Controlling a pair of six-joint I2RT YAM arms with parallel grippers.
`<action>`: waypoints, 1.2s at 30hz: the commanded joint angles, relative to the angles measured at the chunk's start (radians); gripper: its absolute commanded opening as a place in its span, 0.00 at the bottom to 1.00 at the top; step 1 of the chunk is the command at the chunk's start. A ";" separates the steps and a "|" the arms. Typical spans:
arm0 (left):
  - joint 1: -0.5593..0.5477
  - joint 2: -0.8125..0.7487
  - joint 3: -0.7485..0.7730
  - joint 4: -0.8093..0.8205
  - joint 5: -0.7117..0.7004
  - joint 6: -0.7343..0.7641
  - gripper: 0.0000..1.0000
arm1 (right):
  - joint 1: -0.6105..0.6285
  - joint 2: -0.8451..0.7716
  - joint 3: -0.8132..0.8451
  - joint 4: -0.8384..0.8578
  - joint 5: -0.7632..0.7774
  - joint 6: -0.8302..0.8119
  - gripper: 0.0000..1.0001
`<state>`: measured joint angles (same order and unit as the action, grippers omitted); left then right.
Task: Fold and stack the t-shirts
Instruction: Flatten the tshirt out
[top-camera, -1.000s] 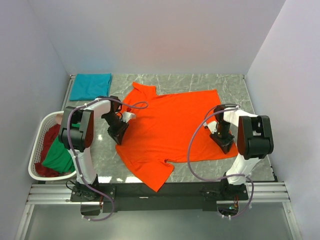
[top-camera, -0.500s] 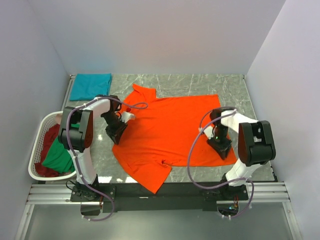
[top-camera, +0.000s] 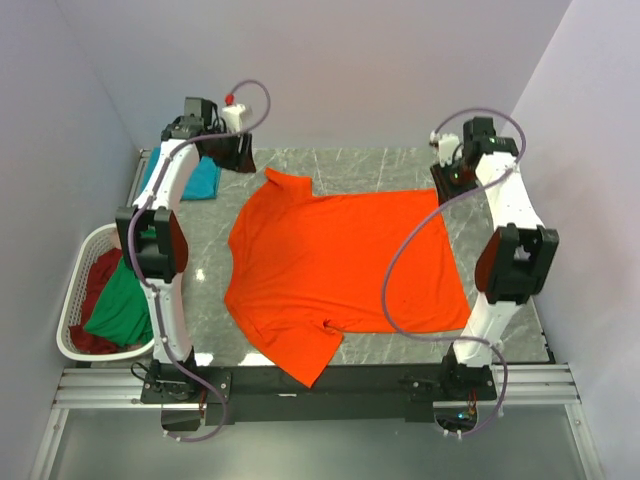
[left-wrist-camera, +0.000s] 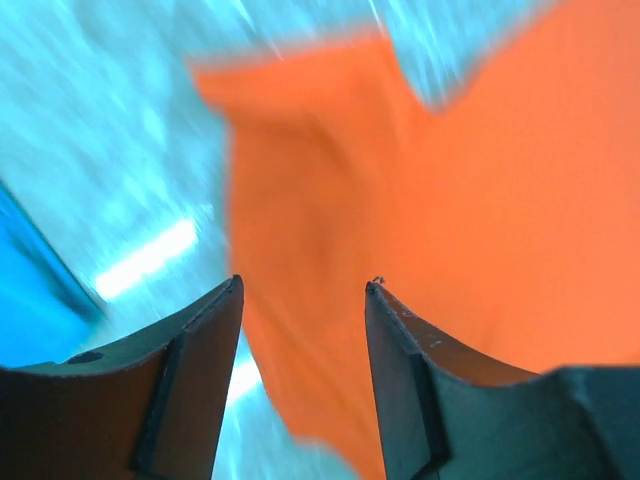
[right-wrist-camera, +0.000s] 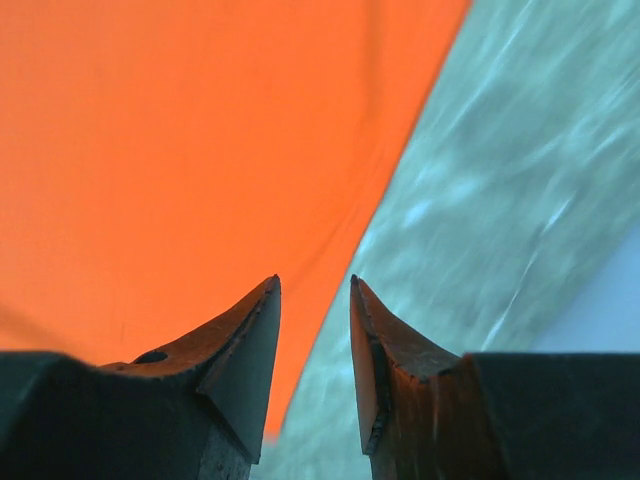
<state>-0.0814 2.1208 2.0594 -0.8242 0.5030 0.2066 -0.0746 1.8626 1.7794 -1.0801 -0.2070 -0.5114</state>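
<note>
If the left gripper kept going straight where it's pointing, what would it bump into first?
The left gripper would probably meet the orange t-shirt, near its edge; the wrist view is blurred, so depth is unsure.

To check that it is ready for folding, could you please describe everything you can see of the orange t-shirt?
The orange t-shirt is plain, bright, soft-looking cloth with short sleeves. It lies spread flat on the marbled table, hem to the right, shoulders to the left, one sleeve pointing far, the other overhanging the near edge. The left pincer and right pincer hover open above its far corners, touching nothing.
</note>
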 joint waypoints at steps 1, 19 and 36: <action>0.002 0.117 0.088 0.207 0.011 -0.199 0.59 | -0.013 0.117 0.121 0.168 -0.016 0.126 0.41; -0.014 0.344 0.162 0.468 -0.072 -0.349 0.71 | -0.044 0.526 0.402 0.402 0.046 0.272 0.49; -0.026 0.438 0.208 0.467 -0.074 -0.387 0.71 | -0.011 0.638 0.543 0.279 0.064 0.258 0.54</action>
<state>-0.0990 2.5534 2.2127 -0.3916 0.4038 -0.1520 -0.1036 2.4775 2.2635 -0.7677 -0.1505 -0.2455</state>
